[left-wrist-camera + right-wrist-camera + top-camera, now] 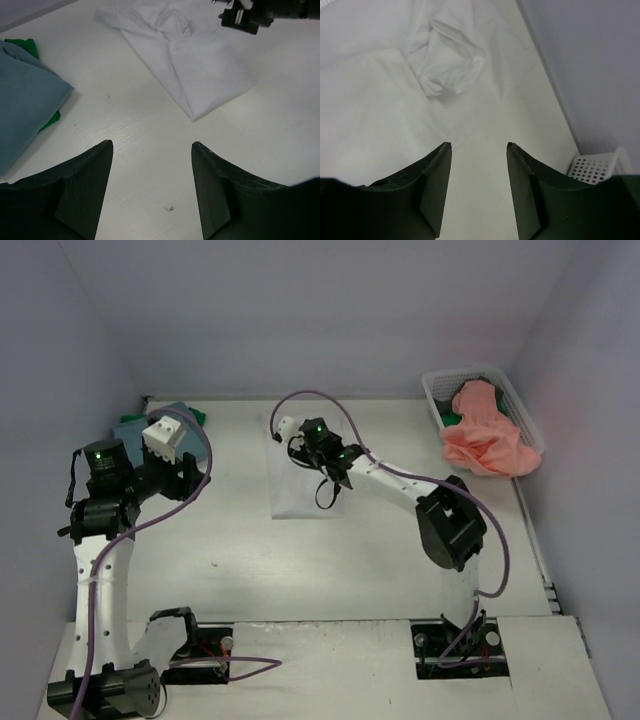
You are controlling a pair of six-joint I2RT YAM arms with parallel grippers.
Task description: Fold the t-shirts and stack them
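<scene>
right claw (478, 146) half open, empty, over white t-shirt (370, 100); left claw (151, 144) open, empty

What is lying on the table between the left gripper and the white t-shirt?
Nothing. In the left wrist view, only bare table lies between the open left gripper and the near corner of the white t-shirt.

No text, label, brand, number or sign can be read in any of the 3 views (the white t-shirt (295, 498), the basket (470, 373) and the surface (250, 560) are all plain).
</scene>
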